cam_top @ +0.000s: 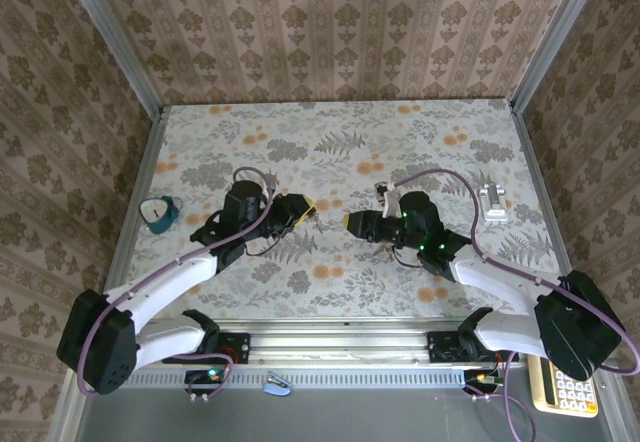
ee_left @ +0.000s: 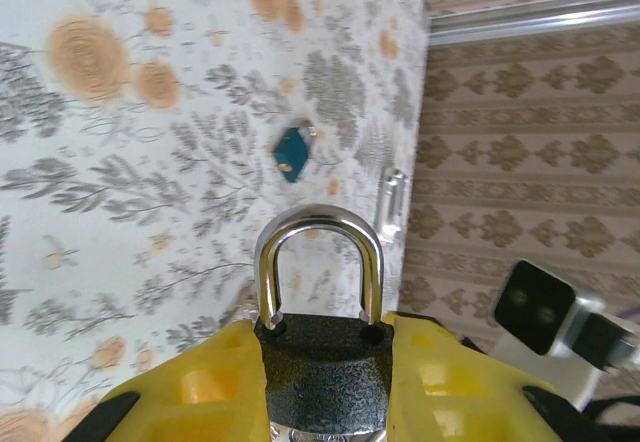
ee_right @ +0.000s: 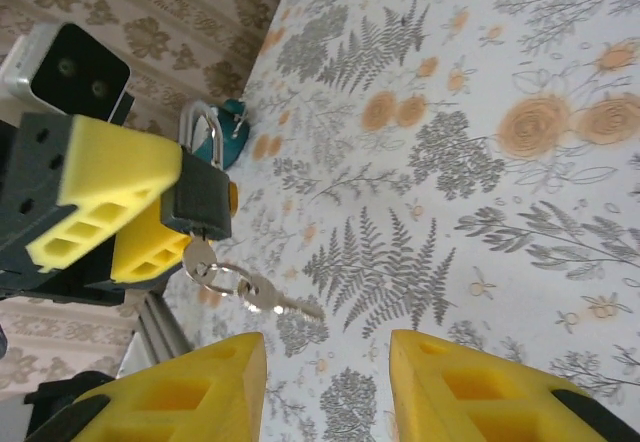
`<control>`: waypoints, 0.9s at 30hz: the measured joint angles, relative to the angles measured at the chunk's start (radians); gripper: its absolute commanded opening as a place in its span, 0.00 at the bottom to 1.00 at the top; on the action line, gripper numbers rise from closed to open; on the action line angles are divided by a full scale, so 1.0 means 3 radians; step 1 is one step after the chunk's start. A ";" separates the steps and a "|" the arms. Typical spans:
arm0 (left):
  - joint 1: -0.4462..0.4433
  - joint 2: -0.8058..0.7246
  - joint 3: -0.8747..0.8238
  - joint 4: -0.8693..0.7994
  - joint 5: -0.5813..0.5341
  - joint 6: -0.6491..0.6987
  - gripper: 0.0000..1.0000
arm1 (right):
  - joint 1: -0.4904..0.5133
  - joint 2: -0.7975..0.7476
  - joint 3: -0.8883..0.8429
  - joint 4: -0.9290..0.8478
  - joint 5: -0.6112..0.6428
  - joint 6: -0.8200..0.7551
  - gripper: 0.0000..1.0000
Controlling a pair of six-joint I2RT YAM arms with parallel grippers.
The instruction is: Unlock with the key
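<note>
My left gripper (ee_left: 322, 350) is shut on a dark padlock (ee_left: 325, 372), its yellow pads pressing both sides of the body. The steel shackle (ee_left: 318, 224) sticks up, and its right leg ends just above its hole. In the right wrist view the padlock (ee_right: 198, 200) hangs between the left gripper's fingers (ee_right: 110, 177). A key (ee_right: 203, 256) sits in its underside, with a ring and a second key (ee_right: 283, 306) dangling. My right gripper (ee_right: 328, 362) is open a short way from the keys, holding nothing. From above, the left gripper (cam_top: 300, 209) and right gripper (cam_top: 350, 224) face each other.
A teal object (cam_top: 160, 212) lies at the table's left edge. A white part (cam_top: 493, 202) lies at the right, and a small blue piece (ee_left: 292, 152) rests on the floral cloth between. A calculator (cam_top: 570, 392) sits off the near right corner. Patterned walls enclose the table.
</note>
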 measured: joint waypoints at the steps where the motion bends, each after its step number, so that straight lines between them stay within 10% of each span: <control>1: 0.0000 0.0022 -0.0001 -0.0045 -0.0019 -0.0025 0.11 | 0.0011 -0.0004 0.0004 -0.0036 0.0027 -0.0029 0.42; 13: -0.0114 0.0249 -0.0001 -0.0235 -0.0168 -0.0164 0.12 | 0.0430 0.0060 -0.0058 0.0244 0.0580 -0.0173 0.57; 27: -0.0130 0.0348 0.0001 -0.0168 -0.0193 -0.0341 0.13 | 0.0450 0.0567 -0.0212 0.1261 0.0623 -0.0209 0.50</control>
